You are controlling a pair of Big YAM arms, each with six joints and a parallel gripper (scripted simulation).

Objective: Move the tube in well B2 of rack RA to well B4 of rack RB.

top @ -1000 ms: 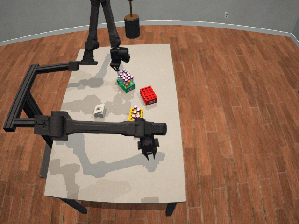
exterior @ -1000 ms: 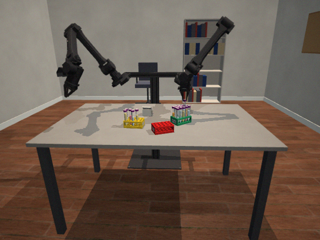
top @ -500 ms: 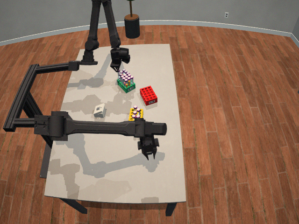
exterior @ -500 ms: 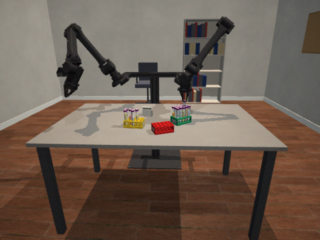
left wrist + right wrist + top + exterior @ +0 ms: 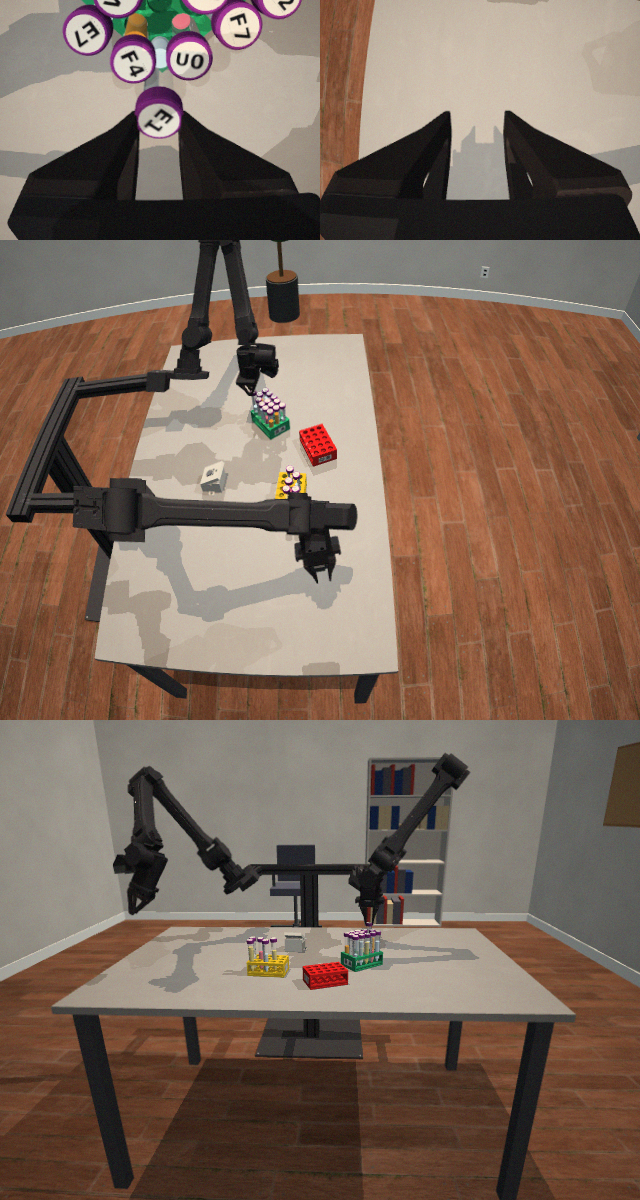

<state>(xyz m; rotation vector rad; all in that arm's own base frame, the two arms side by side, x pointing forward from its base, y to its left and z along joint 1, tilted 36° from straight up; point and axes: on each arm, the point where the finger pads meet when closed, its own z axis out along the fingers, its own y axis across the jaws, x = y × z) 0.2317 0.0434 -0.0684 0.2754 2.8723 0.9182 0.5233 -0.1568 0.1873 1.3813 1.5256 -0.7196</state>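
L jaws [image 5: 251, 392] [image 5: 369, 922] pinched tube E1 [image 5: 256, 393] [image 5: 369, 925] [image 5: 159, 112], top ctr; R jaws [image 5: 324, 581] [image 5: 133, 912], btm, part-spread, nothing in; B4 seating + DONE prob. left.

The left gripper [image 5: 251, 391] [image 5: 368, 921] [image 5: 159, 121] has come a little lower (the change is quite small), and it carries tube E1 [image 5: 369, 925] [image 5: 159, 111] down together, slightly closer to the green rack [image 5: 269, 430] [image 5: 362, 963] [image 5: 162, 24] than one second ago.
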